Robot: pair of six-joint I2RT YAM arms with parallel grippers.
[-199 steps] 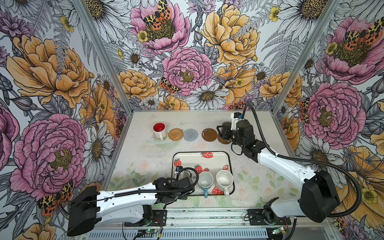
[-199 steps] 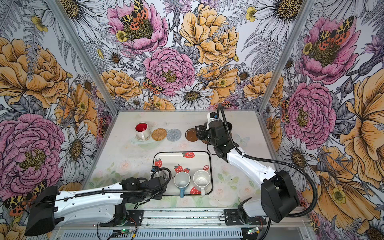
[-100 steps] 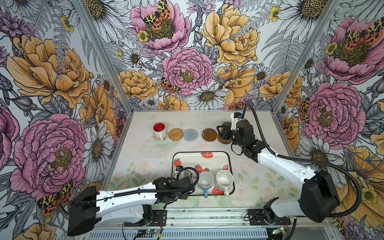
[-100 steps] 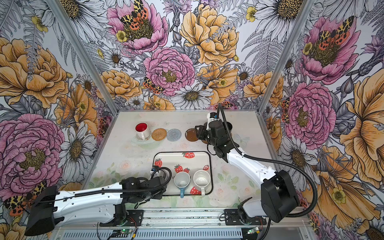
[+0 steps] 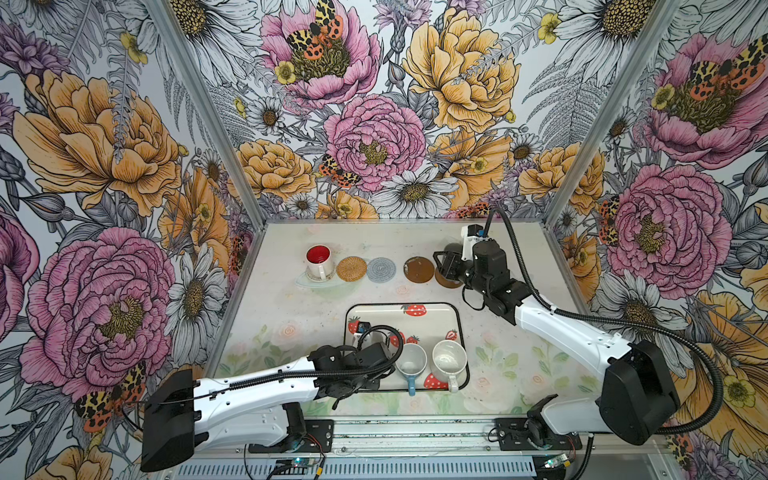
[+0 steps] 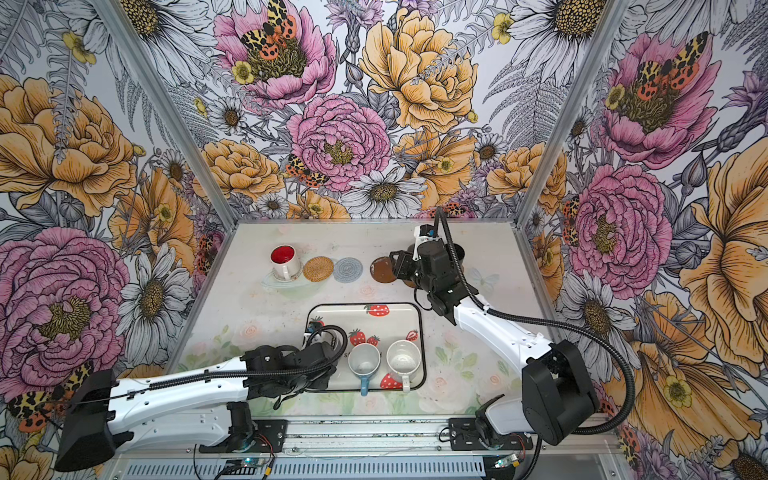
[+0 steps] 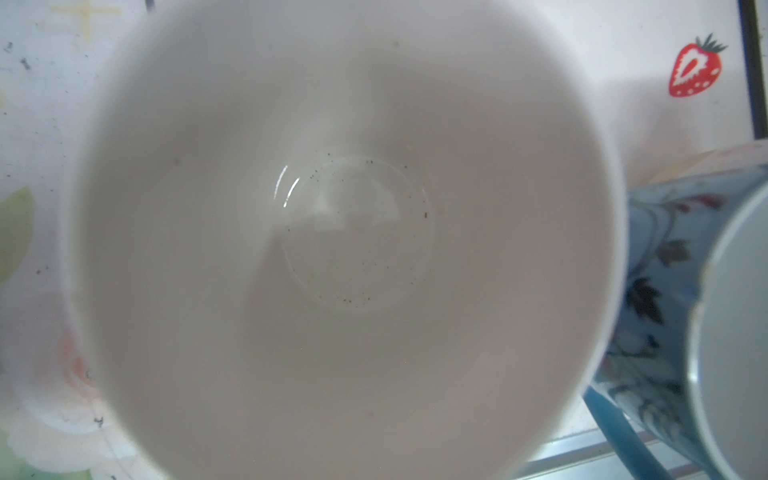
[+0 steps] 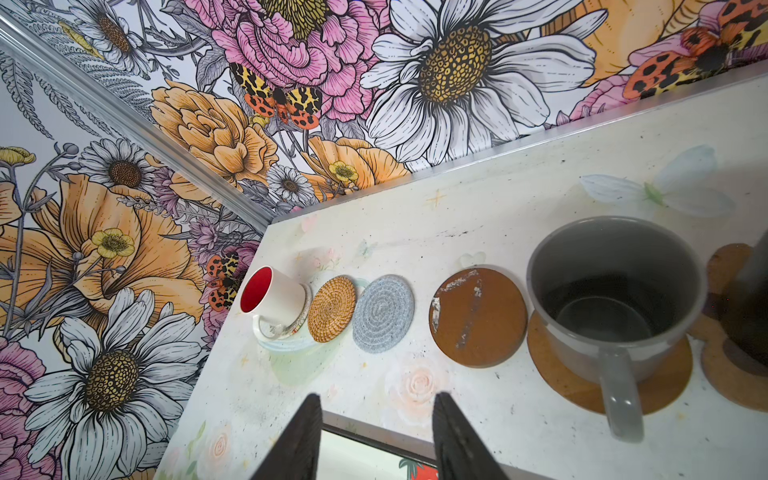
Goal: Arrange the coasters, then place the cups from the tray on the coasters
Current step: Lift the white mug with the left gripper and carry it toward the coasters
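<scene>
Tray, strawberry print, front centre, holds a light blue mug and a speckled white mug. Only the left wrist view shows a third, pale mug under the left gripper, whose jaws are hidden, so its grip cannot be told. Right gripper: jaws apart, empty, near a grey mug on a brown coaster, mostly arm-covered in both top views; tray lettering, if any, unreadable.

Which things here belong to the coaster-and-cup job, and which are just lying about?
Job: tray; red-lined mug on clear coaster; tan coaster; grey coaster; bare brown coaster; grey mug on second brown coaster; black mug on paw coaster; pale mug, blue mug, speckled mug at the tray.
Lying about: nothing loose that I can see; just table, walls.
</scene>
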